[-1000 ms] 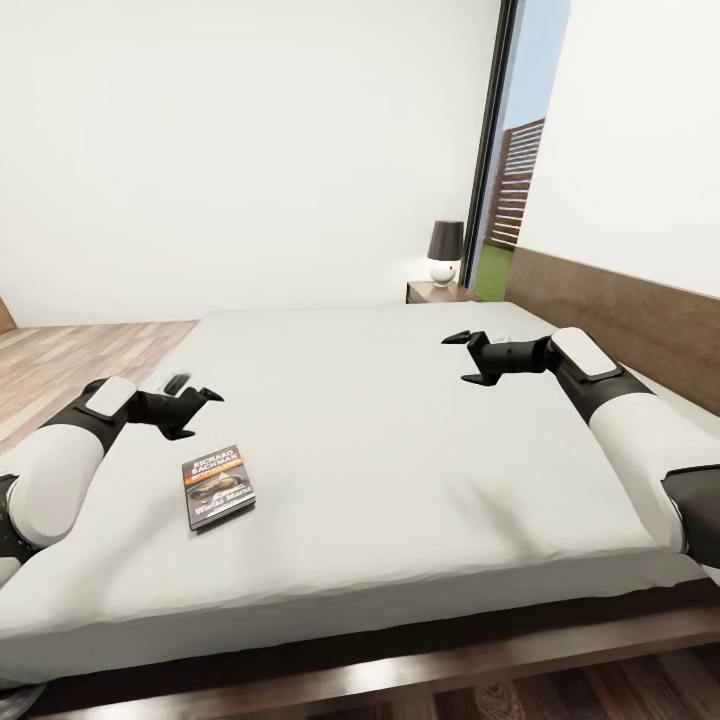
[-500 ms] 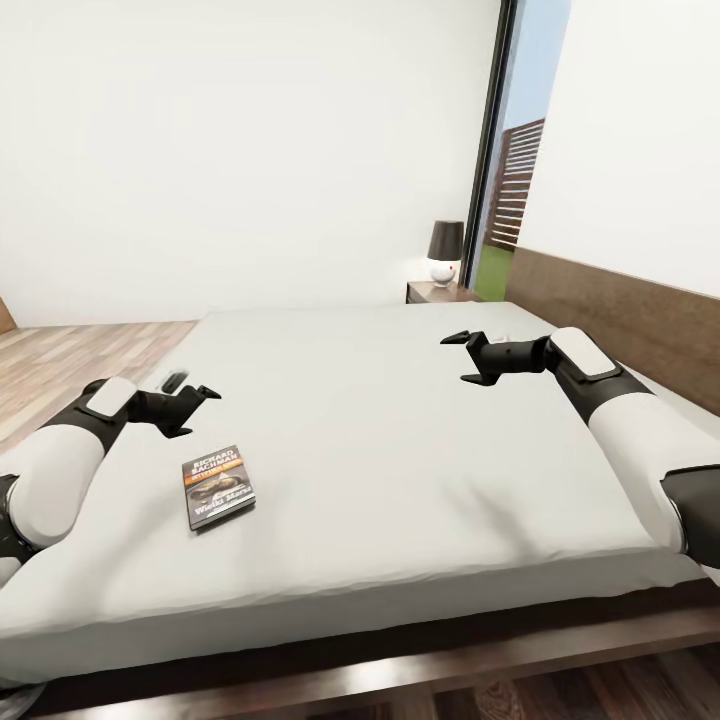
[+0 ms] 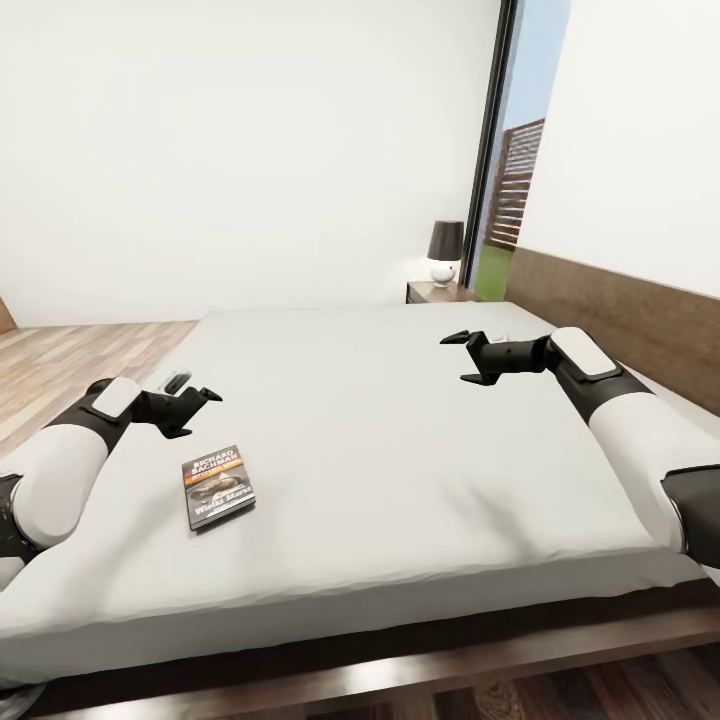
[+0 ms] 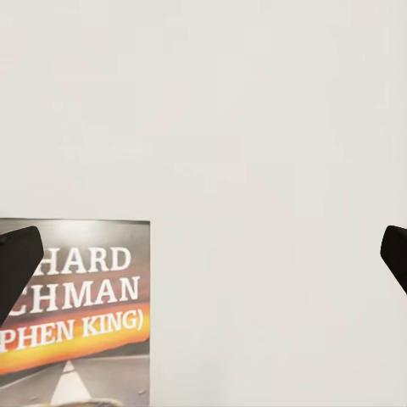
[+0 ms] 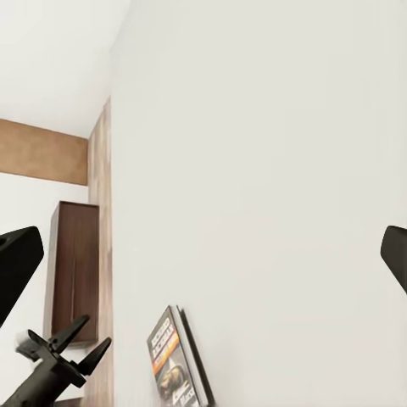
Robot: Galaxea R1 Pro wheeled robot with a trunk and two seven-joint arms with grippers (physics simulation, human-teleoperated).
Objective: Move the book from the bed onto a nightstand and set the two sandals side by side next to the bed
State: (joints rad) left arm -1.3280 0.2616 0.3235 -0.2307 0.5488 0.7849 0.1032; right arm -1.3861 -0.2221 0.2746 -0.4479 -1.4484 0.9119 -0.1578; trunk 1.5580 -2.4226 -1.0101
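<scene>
Reaching over the near left part of the large low bed [image 3: 400, 440] with its plain off-white mattress and dark brown wooden frame, the left gripper [image 3: 198, 412] hovers above the sheet with its jaws spread and nothing between them. Compared with a second ago, the left arm has shifted only slightly, the forearm a touch higher; everything else lies as it did.

Just nearer the robot than that gripper, the small thin paperback book [image 3: 218, 486] lies flat on the mattress, close to the bed's left edge and not touched by either arm. Its cover is dark grey-brown with an orange band and a picture below. In the left wrist view the book [image 4: 76, 314] shows white title text: "HARD", "CHMAN" and "PHEN KING)", the first two cut at their start by the black fingertip [image 4: 15, 259] in front of them, the last by the picture's left edge, with the orange band under the last line.

Farther right, the mattress is bare across its middle. Beyond the bed's far corner stands a small dark brown wooden nightstand [image 3: 432, 293], carrying a lamp with a dark shade and round white base [image 3: 445, 252].

At the right, the right gripper [image 3: 468, 359] hangs over the mattress near the wide wooden headboard [image 3: 640, 320], jaws apart and holding nothing. In the right wrist view the book [image 5: 180, 360] appears on the sheet, well apart from this gripper.
</scene>
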